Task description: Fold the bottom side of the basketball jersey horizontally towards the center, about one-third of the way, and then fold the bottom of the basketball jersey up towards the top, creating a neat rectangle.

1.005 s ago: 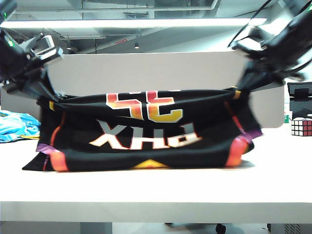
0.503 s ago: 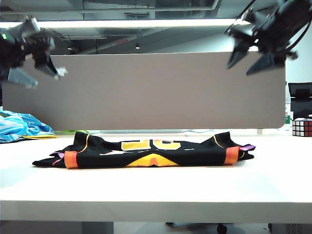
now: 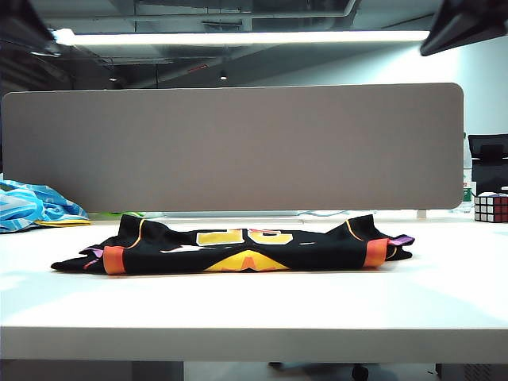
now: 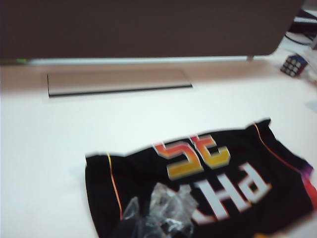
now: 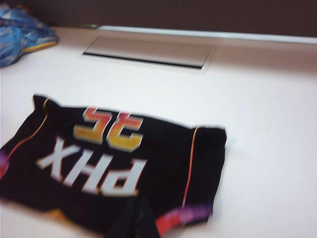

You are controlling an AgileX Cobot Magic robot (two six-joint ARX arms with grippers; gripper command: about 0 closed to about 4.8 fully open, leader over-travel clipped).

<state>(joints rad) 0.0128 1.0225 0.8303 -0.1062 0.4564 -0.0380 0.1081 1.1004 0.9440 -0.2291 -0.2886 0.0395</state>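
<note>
From the exterior view, you see the basketball jersey (image 3: 238, 251) lying folded in a low black bundle near the middle of the table (image 3: 262, 305), orange trim showing at both ends and a yellow patch along the near edge. Both arms are lifted clear; only a dark corner of each shows at the top of the picture, well apart from the cloth. The light blue striped cloth (image 3: 36, 205) sits at the far left and a puzzle cube (image 3: 490, 207) at the far right, neither touching the jersey. Watch the ends: the purple corners stick out past the fold, so I judge the rectangle is not quite neat, and a loose top layer could slump open.

In the left wrist view, the left gripper (image 4: 158, 218) hangs above the jersey (image 4: 208, 178). Its fingers are blurred, but they read as closed together with nothing between them.

In the right wrist view, the right gripper (image 5: 133, 218) shows as a dark shape over the jersey (image 5: 109, 163), also closed and empty. If you come back down to tidy up with the fingers pinched like this, you risk dragging the fold instead of lifting it.

Compared with a second ago, the jersey is no longer held up by its two corners; it has been laid down, and both arms have risen away.
</note>
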